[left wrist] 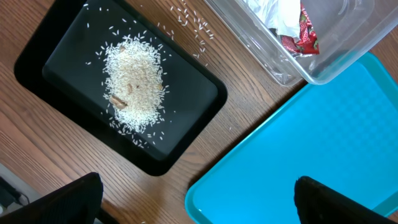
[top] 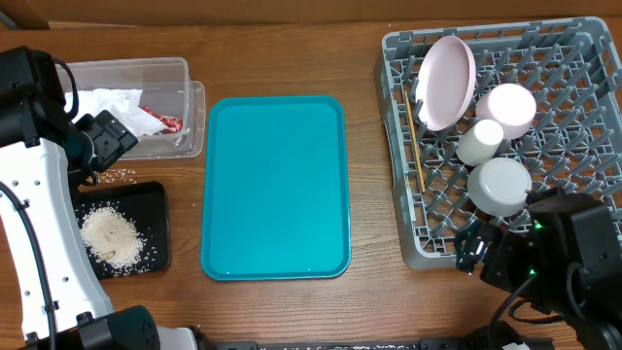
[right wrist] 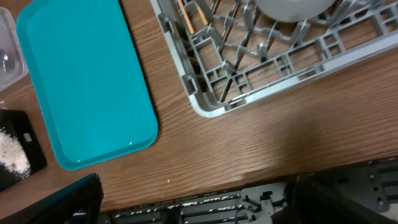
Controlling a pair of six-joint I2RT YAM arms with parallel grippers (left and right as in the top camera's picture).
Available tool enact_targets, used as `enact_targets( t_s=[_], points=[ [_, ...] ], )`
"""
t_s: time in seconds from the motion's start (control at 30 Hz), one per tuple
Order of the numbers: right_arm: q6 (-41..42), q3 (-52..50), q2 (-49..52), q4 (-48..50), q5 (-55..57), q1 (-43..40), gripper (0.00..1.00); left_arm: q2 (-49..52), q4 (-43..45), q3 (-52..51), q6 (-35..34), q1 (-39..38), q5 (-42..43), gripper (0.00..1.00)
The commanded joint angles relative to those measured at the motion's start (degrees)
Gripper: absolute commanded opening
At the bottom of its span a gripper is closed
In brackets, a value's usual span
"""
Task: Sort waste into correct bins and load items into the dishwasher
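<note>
The clear tub (top: 180,73) at the back left holds the crumpled white napkin (top: 112,105) and the red wrapper (top: 160,119); both also show in the left wrist view (left wrist: 298,34). The black tray (top: 155,209) holds a pile of rice crumbs (top: 109,236), also seen in the left wrist view (left wrist: 134,81). The grey dish rack (top: 398,146) holds an upright pink plate (top: 447,80), a smaller round dish (top: 511,105), a white cup (top: 479,141), a bowl (top: 499,185) and chopsticks (top: 412,136). My left gripper (left wrist: 196,202) is open and empty. My right gripper (right wrist: 193,199) is open and empty over the dish rack's front edge.
An empty teal serving tray (top: 275,185) lies in the middle of the wooden table. A few loose rice grains (top: 119,176) lie on the table between tub and black tray. The dish rack's front edge (right wrist: 205,196) runs below my right gripper.
</note>
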Motion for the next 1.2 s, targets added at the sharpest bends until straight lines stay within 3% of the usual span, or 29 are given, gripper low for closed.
enact_targets(
  t_s=[0.0,0.3,0.53,0.83,1.17],
  points=[
    [1.3,-0.1,0.1,0.4,-1.5,0.5,1.00,0.3,-0.1,0.4,-0.8,0.3,0.1,1.00],
    [1.3,-0.1,0.1,0.6,0.0,0.5,1.00,0.3,-0.1,0.4,-0.8,0.3,0.1,1.00],
    [1.2,-4.1,0.1,13.2,3.2,0.5,1.00,0.3,-0.1,0.4,-0.8,0.3,0.1,1.00],
    [-2.4,-26.9,-0.7,33.4,3.0,0.4,1.00,0.3,-0.1,0.4,-0.8,0.3,0.1,1.00],
    [-11.9,-52.4,-19.5,64.0,-2.4,-0.7,1.00,0.3,-0.1,0.4,-0.8,0.3,0.1,1.00]
  ],
)
